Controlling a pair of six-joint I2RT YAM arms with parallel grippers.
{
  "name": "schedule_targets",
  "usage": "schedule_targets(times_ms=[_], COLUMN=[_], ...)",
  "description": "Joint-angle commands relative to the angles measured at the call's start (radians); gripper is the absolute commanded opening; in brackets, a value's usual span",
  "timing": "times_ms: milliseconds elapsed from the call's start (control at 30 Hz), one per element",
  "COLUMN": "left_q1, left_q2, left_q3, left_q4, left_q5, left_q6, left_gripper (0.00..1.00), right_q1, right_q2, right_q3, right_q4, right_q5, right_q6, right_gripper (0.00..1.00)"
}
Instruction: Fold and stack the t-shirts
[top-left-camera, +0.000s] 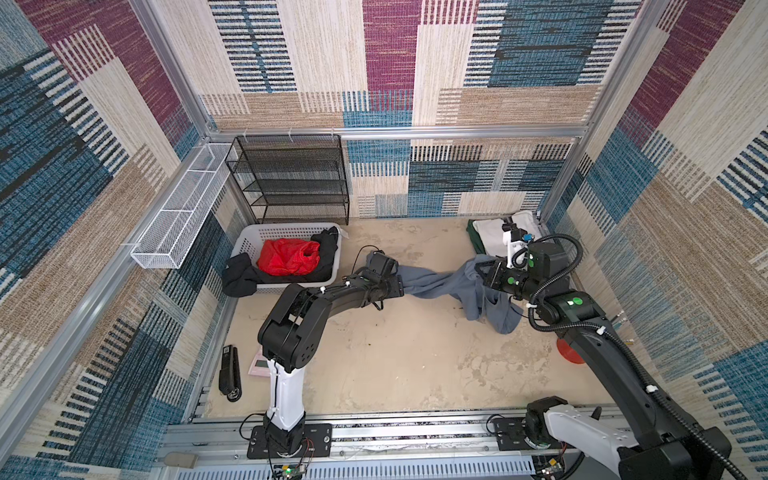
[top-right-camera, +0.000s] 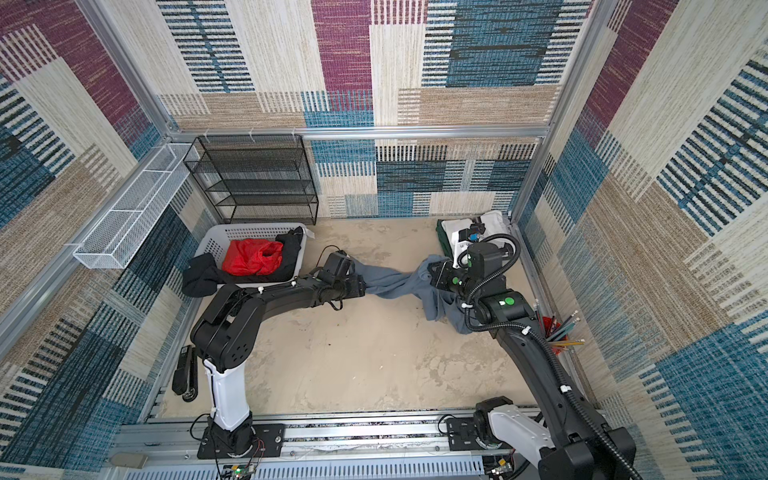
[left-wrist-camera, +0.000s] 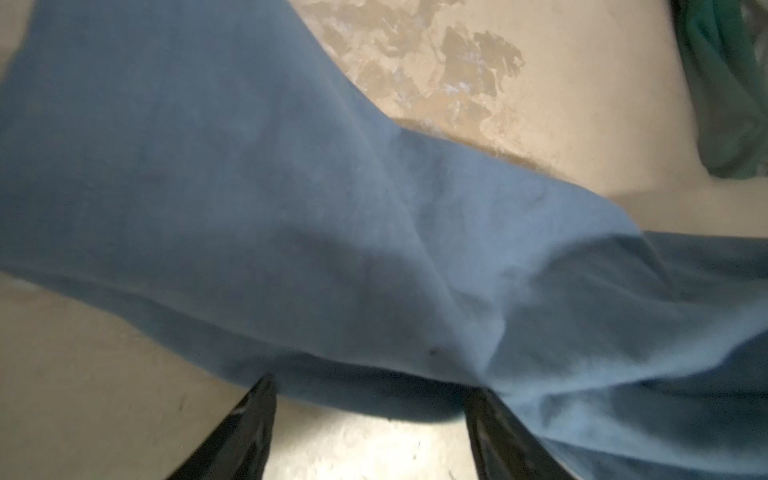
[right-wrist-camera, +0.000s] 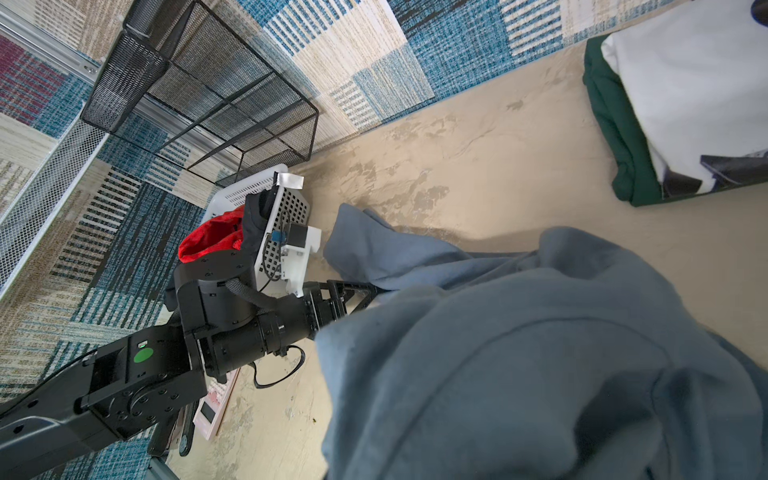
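Counting one grey shirt (top-left-camera: 432, 282), one white shirt (right-wrist-camera: 685, 83), one green shirt (right-wrist-camera: 615, 124).

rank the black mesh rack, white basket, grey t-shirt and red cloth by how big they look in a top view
1. black mesh rack
2. white basket and grey t-shirt: too close to call, since the shirt is twisted and partly hidden by the arms
3. red cloth, smallest

**Head count**

Three t-shirts: slate-grey t-shirt (top-left-camera: 432, 282), white t-shirt (right-wrist-camera: 685, 83), dark green t-shirt (right-wrist-camera: 615, 133). One white basket (top-left-camera: 286, 227), one red garment (top-left-camera: 289, 257) (black garments (top-left-camera: 239, 279) too tangled to count), one black mesh rack (top-left-camera: 291, 178), one stapler (top-left-camera: 230, 370).
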Motion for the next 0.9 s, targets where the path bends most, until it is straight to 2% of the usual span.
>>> schedule_targets(times_ms=[0,167,233,267,333,433,467,633,867], left_q1=[0.008,0.009,0.009,0.009,0.011,0.010,0.011,0.019,0.036], left_q2=[0.020,0.063,0.094,0.105,0.124,0.140,0.143,0.072,-0.232], left_q3=[0.037,0.071,0.103,0.118,0.129,0.145,0.154,0.153,0.052], left_q4=[-0.032,-0.055,-0.085,-0.102,-0.114,-0.133,-0.145,-0.179,-0.260], left_q5=[-0.004,-0.007,0.004,-0.005,-0.004,-0.012,-0.019,-0.038,-0.071], left_q6=[-0.032,-0.029,-0.008,0.002,0.010,0.023,0.027,0.055,0.132], left_gripper=[0.73,0.71,0.61,0.54,0.29,0.03,0.00,0.00,0.00], right_q1=[-0.001,-0.001,-0.001,-0.001,-0.002,-0.004,-0.003,-0.006,-0.007], right_q2=[-0.008,-0.008,-0.007,-0.008,-0.007,-0.013,-0.013,0.000,-0.012], right_q3=[-0.002,-0.015,-0.020,-0.020,-0.020,-0.018,-0.019,-0.016,-0.006], right_q4=[0.053,0.072,0.081,0.082,0.079,0.076,0.076,0.059,0.017], right_q5=[-0.013,-0.026,-0.036,-0.036,-0.031,-0.031,-0.028,0.020,0.170], right_q6=[0.001,0.010,0.012,0.011,0.007,0.002,-0.001,-0.014,-0.058], right_gripper=[0.00,0.00,0.00,0.00,0.00,0.00,0.00,0.00,0.00])
